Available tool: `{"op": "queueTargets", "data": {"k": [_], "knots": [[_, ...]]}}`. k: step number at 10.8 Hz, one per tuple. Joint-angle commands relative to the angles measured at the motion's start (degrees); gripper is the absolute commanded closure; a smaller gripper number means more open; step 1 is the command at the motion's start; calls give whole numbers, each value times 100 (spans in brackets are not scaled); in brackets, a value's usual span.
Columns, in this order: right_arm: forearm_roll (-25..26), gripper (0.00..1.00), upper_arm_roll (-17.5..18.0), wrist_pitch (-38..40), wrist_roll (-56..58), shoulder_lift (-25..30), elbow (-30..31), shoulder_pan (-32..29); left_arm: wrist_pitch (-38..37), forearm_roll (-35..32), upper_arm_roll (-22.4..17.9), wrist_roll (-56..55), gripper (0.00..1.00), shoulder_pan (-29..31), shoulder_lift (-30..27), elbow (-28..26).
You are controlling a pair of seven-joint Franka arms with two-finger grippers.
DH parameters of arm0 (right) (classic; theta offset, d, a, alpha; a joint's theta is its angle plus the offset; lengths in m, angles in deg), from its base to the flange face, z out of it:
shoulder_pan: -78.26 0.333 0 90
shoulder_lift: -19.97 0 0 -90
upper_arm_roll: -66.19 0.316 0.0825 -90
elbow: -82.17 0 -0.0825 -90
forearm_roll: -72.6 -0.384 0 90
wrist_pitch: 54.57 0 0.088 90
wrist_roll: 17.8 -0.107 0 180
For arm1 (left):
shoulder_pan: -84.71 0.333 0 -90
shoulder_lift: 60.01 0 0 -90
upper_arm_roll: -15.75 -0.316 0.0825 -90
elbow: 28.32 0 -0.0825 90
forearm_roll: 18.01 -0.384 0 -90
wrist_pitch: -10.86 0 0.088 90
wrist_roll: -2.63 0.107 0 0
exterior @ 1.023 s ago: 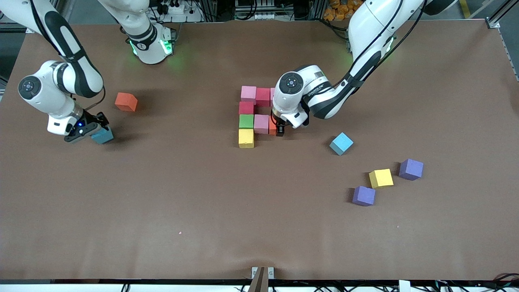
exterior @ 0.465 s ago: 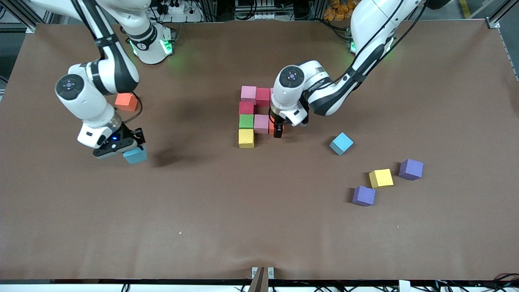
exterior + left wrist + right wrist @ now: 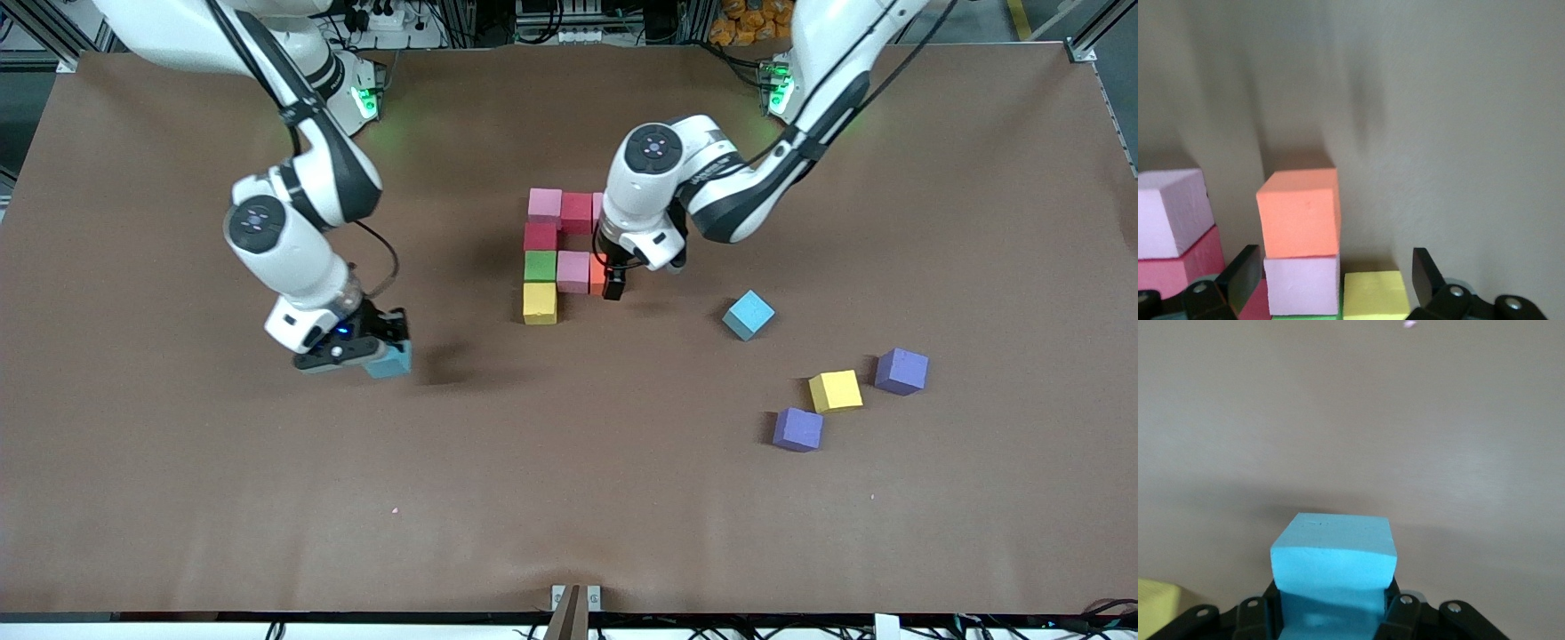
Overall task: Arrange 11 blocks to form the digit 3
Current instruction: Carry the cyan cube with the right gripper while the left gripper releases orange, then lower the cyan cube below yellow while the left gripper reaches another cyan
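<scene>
Brown table (image 3: 178,498): you've got eight blocks placed; left gripper (image 3: 613,283) gapes empty by orange block (image 3: 597,272), right gripper (image 3: 384,354) clamps light blue block (image 3: 391,361); four remain.

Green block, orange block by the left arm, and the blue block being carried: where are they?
green block (image 3: 540,266): front view, top face.
orange block (image 3: 1300,212): left wrist view, its front face.
carried blue block (image 3: 1333,567): right wrist view, face toward camera.

2 white arms, blk joint bands, green base lights.
</scene>
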State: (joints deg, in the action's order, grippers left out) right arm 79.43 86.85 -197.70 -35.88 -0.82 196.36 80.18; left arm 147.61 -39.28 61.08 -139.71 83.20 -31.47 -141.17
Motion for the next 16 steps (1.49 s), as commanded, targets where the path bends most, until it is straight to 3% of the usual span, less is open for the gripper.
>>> {"op": "queueTargets", "data": {"k": [1,3,6,10,16], "knots": [[-42,61,-464,119,-1001,-696,-966,902,-498,-114,982,783,0,1419,-130,-96],[-15,63,-807,241,-1652,-1171,-1590,1590,-806,-114,1345,1802,0,2318,-130,-53],[-15,64,-1484,611,-2513,-1865,-2558,2670,-1237,-114,1364,3322,0,3066,-139,9],[-252,64,-1723,602,-2885,-2113,-2648,3367,-1922,-96,1329,4705,0,3534,-51,710],[-288,63,-1723,620,-2938,-2166,-2393,3544,-2301,-114,1232,6206,0,4070,-51,748]]}}
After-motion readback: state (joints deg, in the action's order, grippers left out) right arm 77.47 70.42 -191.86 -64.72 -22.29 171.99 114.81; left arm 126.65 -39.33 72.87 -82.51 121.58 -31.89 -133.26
